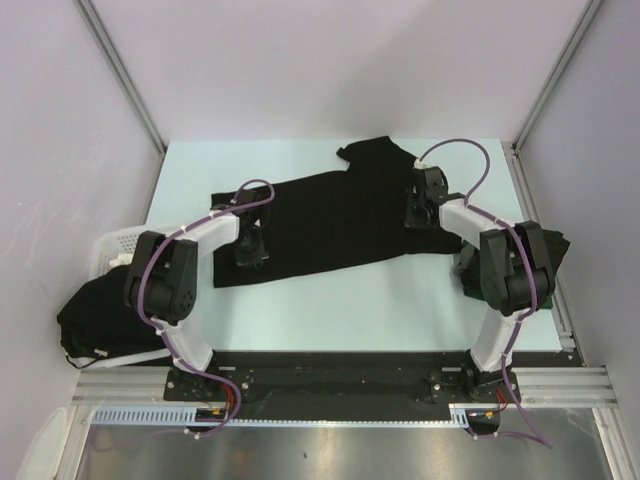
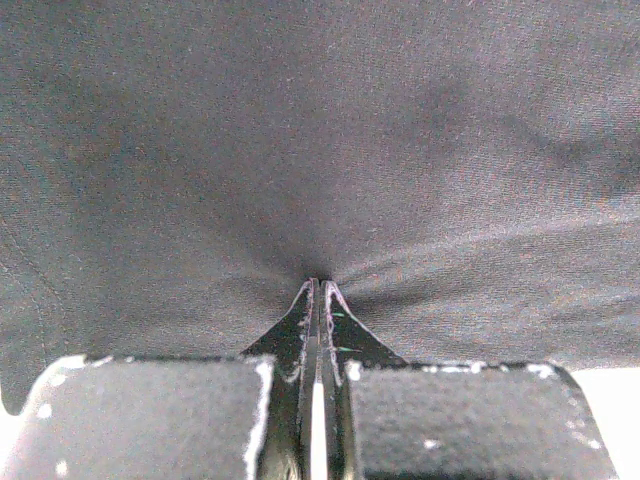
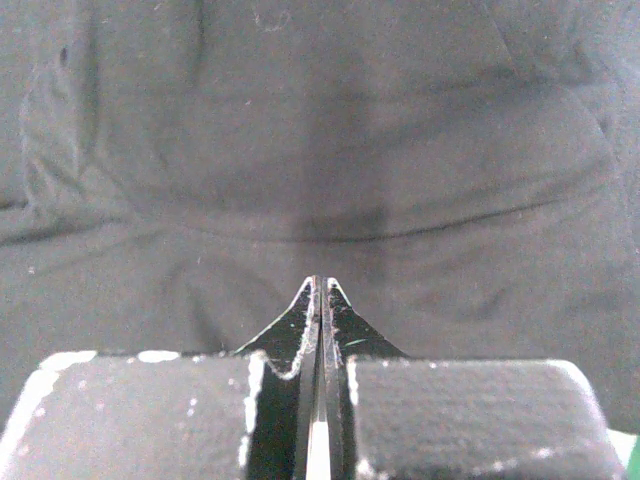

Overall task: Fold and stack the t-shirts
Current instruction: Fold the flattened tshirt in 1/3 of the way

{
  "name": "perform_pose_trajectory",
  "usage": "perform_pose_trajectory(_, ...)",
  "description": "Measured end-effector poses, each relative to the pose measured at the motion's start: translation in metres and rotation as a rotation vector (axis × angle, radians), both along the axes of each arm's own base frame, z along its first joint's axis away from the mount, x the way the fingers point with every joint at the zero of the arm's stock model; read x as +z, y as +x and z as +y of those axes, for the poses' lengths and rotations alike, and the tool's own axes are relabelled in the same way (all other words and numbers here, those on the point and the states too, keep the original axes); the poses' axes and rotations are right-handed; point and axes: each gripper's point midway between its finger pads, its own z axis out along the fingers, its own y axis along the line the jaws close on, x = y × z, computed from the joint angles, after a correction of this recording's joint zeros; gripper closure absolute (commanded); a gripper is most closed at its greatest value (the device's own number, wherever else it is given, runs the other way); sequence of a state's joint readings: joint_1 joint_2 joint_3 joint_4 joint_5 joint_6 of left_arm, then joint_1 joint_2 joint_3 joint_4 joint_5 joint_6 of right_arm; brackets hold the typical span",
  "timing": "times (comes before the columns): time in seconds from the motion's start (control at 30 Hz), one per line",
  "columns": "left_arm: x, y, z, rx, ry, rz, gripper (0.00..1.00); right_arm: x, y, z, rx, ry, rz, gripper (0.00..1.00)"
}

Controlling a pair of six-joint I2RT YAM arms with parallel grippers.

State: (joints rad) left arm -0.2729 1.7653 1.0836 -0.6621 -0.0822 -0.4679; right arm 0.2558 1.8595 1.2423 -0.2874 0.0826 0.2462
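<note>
- Top view: you have one black t-shirt (image 1: 330,220) laid out flat across the middle of the pale tabletop (image 1: 330,310). It runs on a slant from near-left to far-right, with a sleeve poking out at the far edge.
- Top view: your left end effector (image 1: 250,258) is down on the shirt's near-left end. Your right end effector (image 1: 418,212) is down on its far-right part. The two are well apart, with cloth stretched between them.
- Top view: a white slotted basket (image 1: 112,245) sits at the left edge of the tabletop, and a heap of black cloth (image 1: 95,315) spills over its near side.
- Left wrist view: the left end effector (image 2: 319,285) has its fingers pressed together. The t-shirt (image 2: 320,130) fills the frame, and creases fan out from the tips, so it is pinching a small tuck of cloth.
- Right wrist view: the right end effector (image 3: 319,282) is also pressed together, tips against the t-shirt (image 3: 320,130). A seam or fold line runs across just beyond them. You cannot tell from here whether any cloth is caught between the fingers.
</note>
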Motion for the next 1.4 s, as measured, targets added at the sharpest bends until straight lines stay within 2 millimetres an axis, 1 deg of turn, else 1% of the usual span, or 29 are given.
perform_pose_trajectory(0.2,0.000,0.000,0.000,-0.006,0.002,0.006,1.00,0.006,-0.016,0.001,0.021,-0.012,-0.044,1.00)
perform_pose_trajectory(0.63,0.000,0.001,0.000,-0.006,0.001,0.005,1.00,0.001,-0.020,0.003,0.025,-0.011,-0.044,1.00)
perform_pose_trajectory(0.8,0.000,0.001,0.000,-0.006,0.000,0.006,1.00,0.000,-0.023,0.006,0.031,-0.037,-0.039,1.00)
perform_pose_trajectory(0.97,0.000,0.000,0.000,-0.006,0.000,0.008,1.00,-0.006,-0.027,0.006,0.031,-0.051,-0.020,1.00)
perform_pose_trajectory(1.33,0.000,0.001,-0.001,-0.007,0.001,0.012,1.00,-0.029,-0.042,-0.005,0.013,-0.102,0.049,1.00)
perform_pose_trajectory(1.4,0.000,0.001,-0.001,-0.007,0.001,0.014,1.00,-0.030,-0.043,-0.006,0.011,-0.101,0.044,1.00)
